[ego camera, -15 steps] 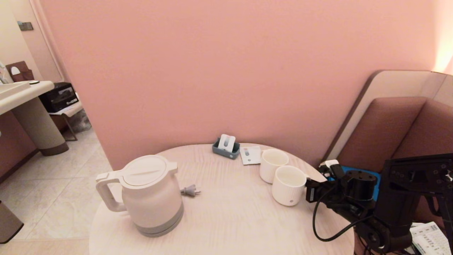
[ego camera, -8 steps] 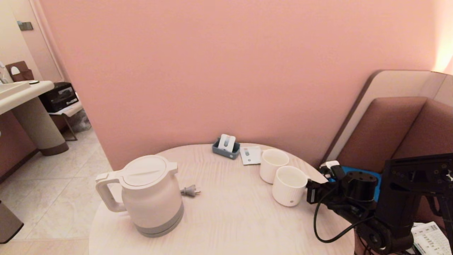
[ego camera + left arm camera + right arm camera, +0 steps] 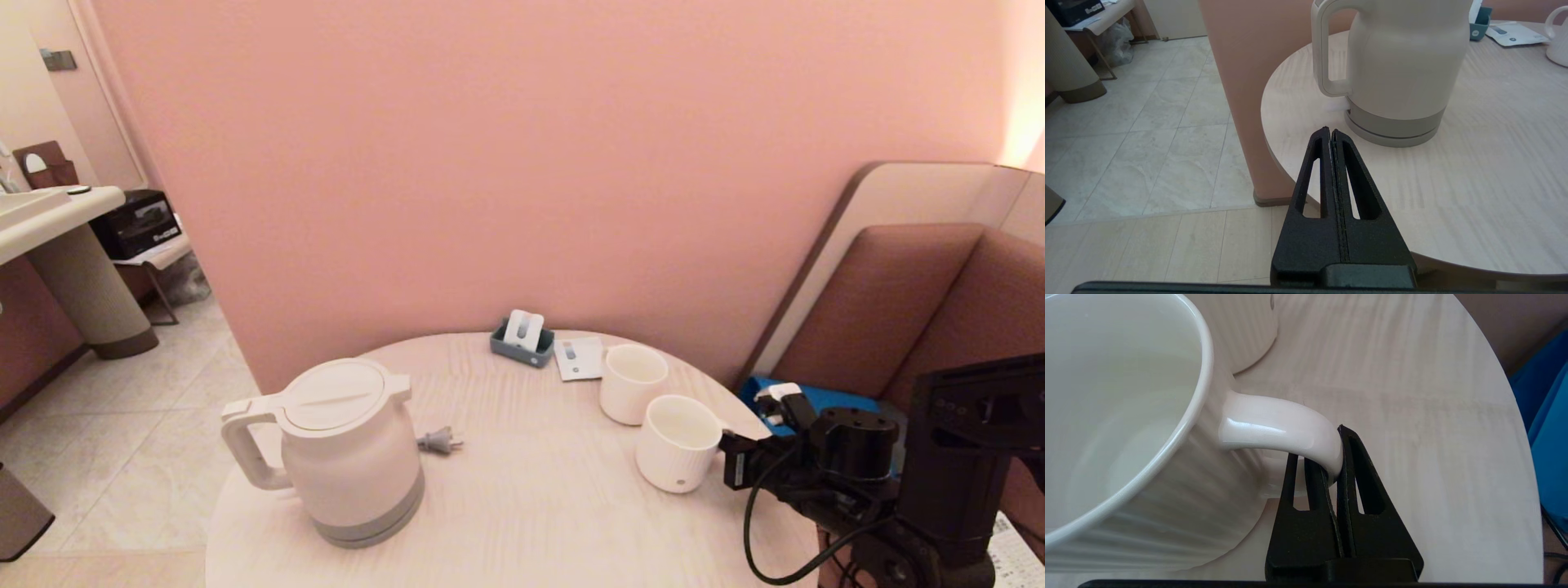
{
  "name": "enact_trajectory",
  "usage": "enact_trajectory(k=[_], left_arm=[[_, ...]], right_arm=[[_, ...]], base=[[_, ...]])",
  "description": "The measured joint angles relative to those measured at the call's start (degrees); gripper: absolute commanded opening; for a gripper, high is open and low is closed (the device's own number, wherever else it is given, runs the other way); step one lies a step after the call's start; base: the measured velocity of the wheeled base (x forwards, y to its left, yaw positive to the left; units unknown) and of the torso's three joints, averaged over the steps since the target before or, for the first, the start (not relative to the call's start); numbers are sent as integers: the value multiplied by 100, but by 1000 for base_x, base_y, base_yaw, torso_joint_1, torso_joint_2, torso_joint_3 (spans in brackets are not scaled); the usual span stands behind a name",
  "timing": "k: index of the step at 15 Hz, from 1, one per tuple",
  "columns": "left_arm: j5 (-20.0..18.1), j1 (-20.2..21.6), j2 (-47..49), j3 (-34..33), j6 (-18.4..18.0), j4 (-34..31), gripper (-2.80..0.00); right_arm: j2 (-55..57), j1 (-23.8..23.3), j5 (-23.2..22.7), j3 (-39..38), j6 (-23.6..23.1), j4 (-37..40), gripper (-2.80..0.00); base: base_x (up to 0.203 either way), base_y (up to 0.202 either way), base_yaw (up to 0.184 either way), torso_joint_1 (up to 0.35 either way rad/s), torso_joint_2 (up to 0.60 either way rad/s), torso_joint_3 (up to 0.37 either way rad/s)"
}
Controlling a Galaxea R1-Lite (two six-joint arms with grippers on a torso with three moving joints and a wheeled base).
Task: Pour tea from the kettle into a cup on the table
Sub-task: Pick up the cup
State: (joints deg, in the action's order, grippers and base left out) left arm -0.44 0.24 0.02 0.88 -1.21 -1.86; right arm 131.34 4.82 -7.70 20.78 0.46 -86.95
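The cream-white kettle (image 3: 347,453) stands at the front left of the round pale wood table (image 3: 531,506), its loop handle pointing left. The ribbed white cup (image 3: 678,445) is near the table's right edge. My right gripper (image 3: 729,465) is shut on the cup's side handle (image 3: 1286,428), which sits pinched between the two black fingers (image 3: 1349,465). My left gripper (image 3: 1329,131) hangs shut and empty over the table's front left edge, short of the kettle (image 3: 1404,61) and out of the head view.
A plain white cup (image 3: 633,382) stands just behind the ribbed one. A blue-grey holder (image 3: 522,336) and a white packet (image 3: 577,359) lie at the back. The kettle's plug (image 3: 439,441) rests mid-table. A brown padded seat (image 3: 890,302) stands to the right.
My right gripper has drawn the ribbed cup toward the front right, opening a gap between it and the plain cup. The kettle has not moved.
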Motion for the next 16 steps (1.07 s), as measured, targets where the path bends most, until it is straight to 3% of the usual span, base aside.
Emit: enact_trajectory(k=[16], left_arm=[[0, 0, 0, 0, 0, 2, -280]], right_arm=[[-286, -155, 17, 95, 173, -4, -280]], base=[[0, 0, 0, 0, 0, 0]])
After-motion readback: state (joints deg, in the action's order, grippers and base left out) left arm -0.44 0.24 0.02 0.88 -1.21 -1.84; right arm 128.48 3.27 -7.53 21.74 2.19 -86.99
